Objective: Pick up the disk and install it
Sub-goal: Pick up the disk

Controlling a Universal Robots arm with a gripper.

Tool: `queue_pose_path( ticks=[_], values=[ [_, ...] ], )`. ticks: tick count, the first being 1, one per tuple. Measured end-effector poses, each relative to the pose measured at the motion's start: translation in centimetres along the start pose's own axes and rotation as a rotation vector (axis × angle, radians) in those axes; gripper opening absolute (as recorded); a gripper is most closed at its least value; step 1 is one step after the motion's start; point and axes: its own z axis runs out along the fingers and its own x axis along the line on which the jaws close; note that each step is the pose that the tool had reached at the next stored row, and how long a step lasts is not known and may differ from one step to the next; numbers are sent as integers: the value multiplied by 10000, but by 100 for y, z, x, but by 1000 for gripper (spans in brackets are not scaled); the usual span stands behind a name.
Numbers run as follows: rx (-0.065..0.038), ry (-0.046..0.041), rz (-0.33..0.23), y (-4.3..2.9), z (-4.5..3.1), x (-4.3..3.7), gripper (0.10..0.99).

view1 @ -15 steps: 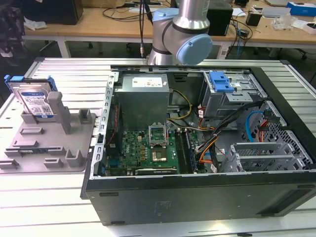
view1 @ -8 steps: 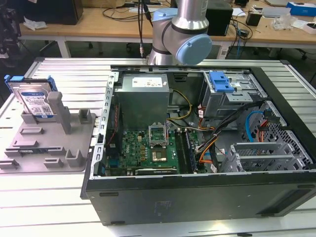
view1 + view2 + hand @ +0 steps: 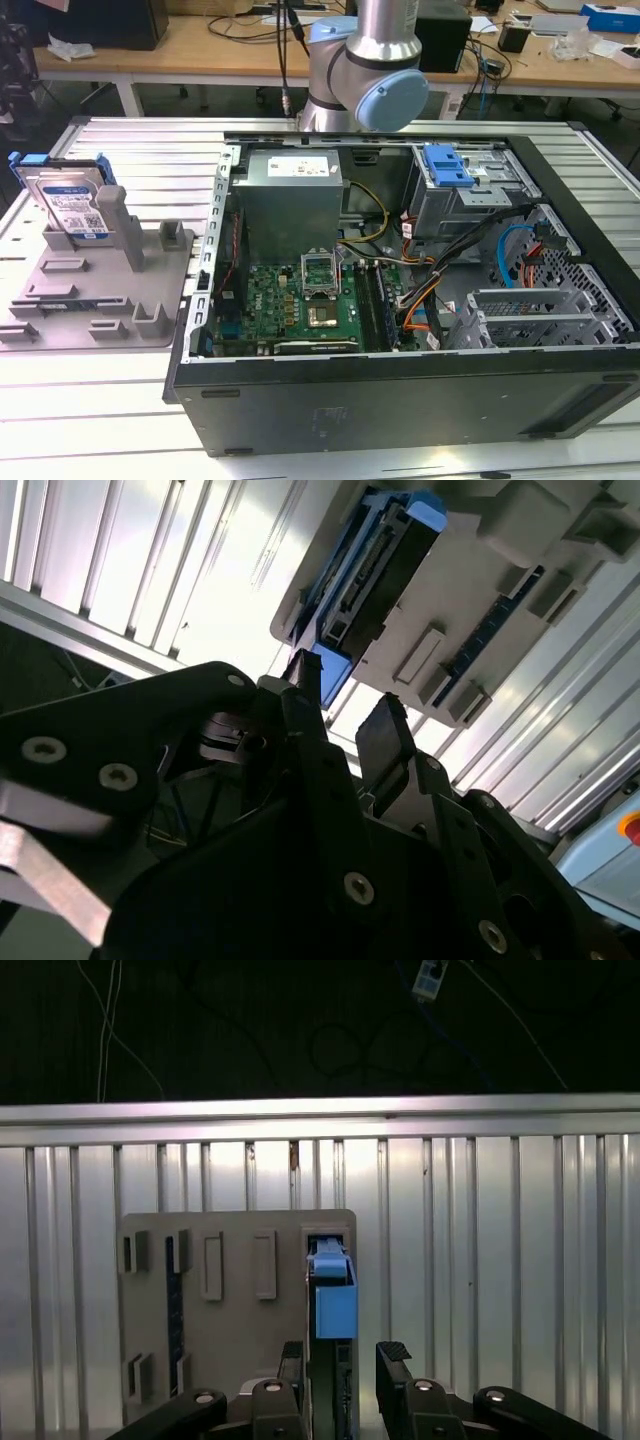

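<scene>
end effector [image 3: 342, 1356] spread apart, facing the disk [image 3: 334, 1305] standing on edge in a grey holder [image 3: 230, 1260].

The tool [image 3: 342, 1358] is matt black, its links set with bright metal screw heads in both wrist views. Just ahead of it, the disk [image 3: 335, 1305] has a smooth, bright blue plastic frame. In the exterior view the disk's face is silvery metal under a slightly glossy white-and-blue label. The holder [image 3: 100, 300] carrying it looks like dull grey plastic, matt all over. The tabletop [image 3: 130, 150] beyond the tool is ribbed bare metal, shiny enough to glare. Well away from the tool, the computer case [image 3: 400, 410] is satin black sheet metal. Its power supply box [image 3: 290, 205] is plain grey metal and its circuit board [image 3: 300, 300] a glossy green. The arm [image 3: 385, 35] is brushed silver metal with a smooth pale blue cap.
</scene>
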Motion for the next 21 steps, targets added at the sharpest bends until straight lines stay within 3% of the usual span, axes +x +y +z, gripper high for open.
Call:
queue_pose_path(
  ticks=[21],
  values=[
    [3, 1, -99, 8, 116, -2, 431]
  ],
)
